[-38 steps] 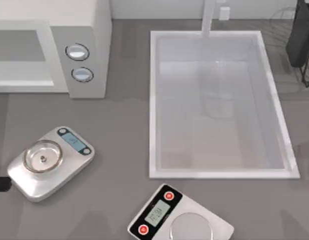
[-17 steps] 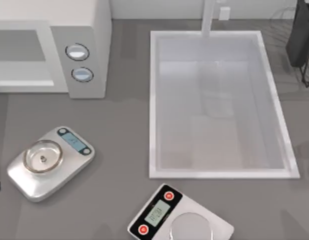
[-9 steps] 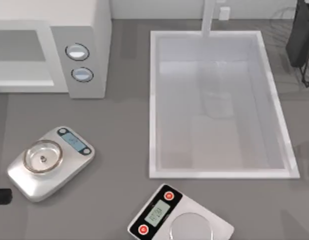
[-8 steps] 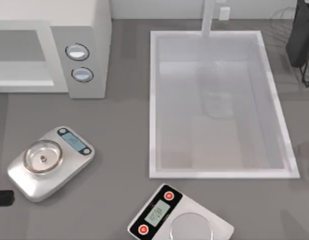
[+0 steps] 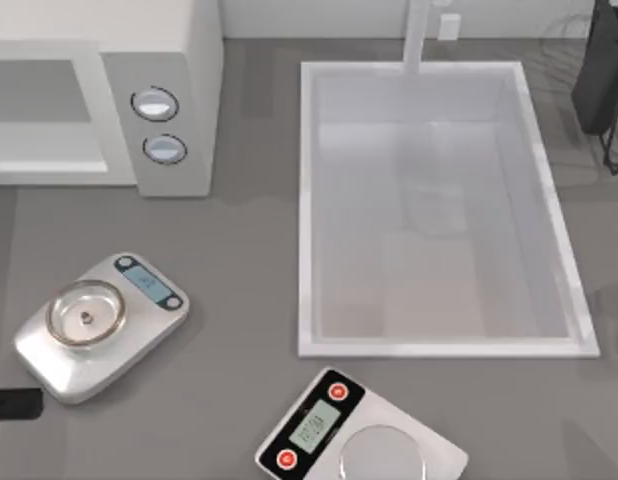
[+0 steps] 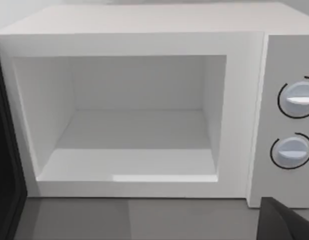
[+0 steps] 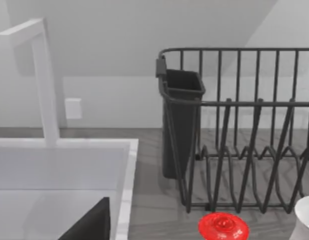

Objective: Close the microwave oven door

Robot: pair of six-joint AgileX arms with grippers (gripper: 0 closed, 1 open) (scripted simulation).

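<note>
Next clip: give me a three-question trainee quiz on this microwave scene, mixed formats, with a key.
1. True or false: the microwave oven cavity stands open, and nothing lies inside it.
2. How many round dials sit on the microwave's front strip?
3. Multiple choice: on the top view's right, beside the white sink, stands A) a dark dish rack, B) a toaster, C) a kettle.

Key: 1 true; 2 two; 3 A.

Microwave oven (image 5: 139, 95) sat at the counter's (image 5: 239, 260) back left, sink (image 5: 307, 200) to its right. One scale (image 5: 94, 325) lay before the microwave, another (image 5: 364, 435) before the sink. Dish rack (image 7: 244, 130) stood right of sink.
</note>
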